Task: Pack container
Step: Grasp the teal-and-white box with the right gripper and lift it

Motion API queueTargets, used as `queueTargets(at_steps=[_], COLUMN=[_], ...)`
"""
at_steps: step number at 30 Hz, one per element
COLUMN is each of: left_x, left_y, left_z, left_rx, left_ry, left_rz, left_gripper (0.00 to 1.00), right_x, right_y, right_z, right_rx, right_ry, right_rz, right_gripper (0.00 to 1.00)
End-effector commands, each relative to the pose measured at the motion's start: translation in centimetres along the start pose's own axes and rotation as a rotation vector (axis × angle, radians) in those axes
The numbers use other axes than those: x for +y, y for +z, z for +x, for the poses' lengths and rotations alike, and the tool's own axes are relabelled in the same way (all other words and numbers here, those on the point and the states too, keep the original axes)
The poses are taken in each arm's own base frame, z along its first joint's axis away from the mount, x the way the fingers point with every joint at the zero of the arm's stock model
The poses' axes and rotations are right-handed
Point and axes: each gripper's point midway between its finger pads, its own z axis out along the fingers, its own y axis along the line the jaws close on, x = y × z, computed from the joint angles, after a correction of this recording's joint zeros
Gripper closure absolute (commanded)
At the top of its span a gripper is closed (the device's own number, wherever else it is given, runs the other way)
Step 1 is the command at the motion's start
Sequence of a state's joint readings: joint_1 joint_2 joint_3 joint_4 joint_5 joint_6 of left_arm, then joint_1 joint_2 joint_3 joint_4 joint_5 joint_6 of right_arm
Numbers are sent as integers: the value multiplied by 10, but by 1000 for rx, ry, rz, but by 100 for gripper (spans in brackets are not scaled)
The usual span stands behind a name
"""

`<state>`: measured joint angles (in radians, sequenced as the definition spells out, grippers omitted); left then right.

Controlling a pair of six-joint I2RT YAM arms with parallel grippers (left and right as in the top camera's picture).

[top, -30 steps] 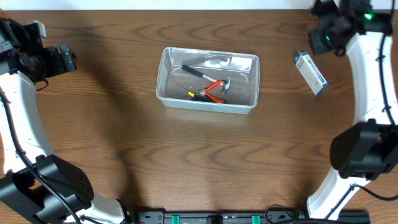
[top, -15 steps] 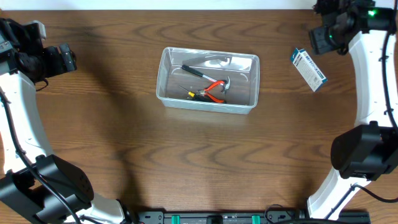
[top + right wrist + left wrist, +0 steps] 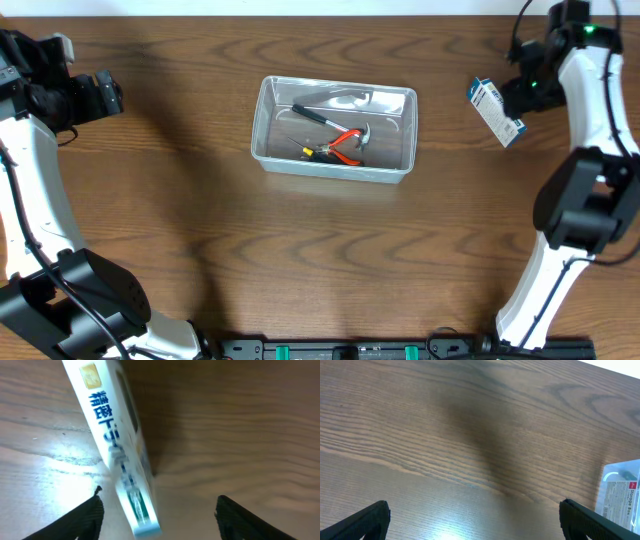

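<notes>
Jaws on the right gripper stand wide, and I see the small blue-and-white box lying on the table between its fingers, nearer one finger than the other. A gap shows on each side of the box, so nothing is gripped. From overhead the right gripper hangs right at the box. The left gripper is spread as wide as I ever see it, with only bare wood between its fingers. The container sits between the two grippers, well apart from both; its corner peeks in at the edge of the left wrist view. Inside it lie a hammer, red pliers and a screwdriver.
</notes>
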<state>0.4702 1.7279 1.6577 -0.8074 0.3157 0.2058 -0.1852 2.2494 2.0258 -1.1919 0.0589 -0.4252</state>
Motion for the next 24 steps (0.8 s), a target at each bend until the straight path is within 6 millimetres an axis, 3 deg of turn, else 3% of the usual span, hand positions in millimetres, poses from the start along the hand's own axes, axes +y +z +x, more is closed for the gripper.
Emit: queueTargets(at_steps=[1, 5, 7, 11, 12, 16, 18, 21, 24], left_x=[-3, -3, -3, -3, -3, -3, -3, -3, -3], left_y=[-3, -3, -3, -3, -3, -3, -3, -3, -3], left_z=[-5, -5, -5, -5, -5, -5, -5, -5, -5], left_rx=[-12, -12, -12, -12, -12, -12, -12, -12, -12], left_ry=[-3, -3, -3, -3, -3, -3, -3, -3, -3], left_rz=[12, 12, 12, 12, 11, 11, 12, 12, 12], left_gripper=[2, 2, 2, 2, 2, 2, 2, 2, 2], right_x=[11, 17, 18, 21, 21, 22, 22, 23, 23], right_y=[15, 29, 33, 42, 44, 48, 49, 51, 51], right_z=[-1, -3, -3, -3, -3, -1, 0, 1, 2], right_rx=[9, 17, 19, 23, 28, 37, 39, 46, 46], right_ry=[-14, -14, -14, -14, -14, -15, -14, -14, -14], right_rz=[-57, -91, -97, -115, -117, -120, -121, -124, -124], right_gripper=[24, 23, 30, 65, 66, 50, 51, 64, 90])
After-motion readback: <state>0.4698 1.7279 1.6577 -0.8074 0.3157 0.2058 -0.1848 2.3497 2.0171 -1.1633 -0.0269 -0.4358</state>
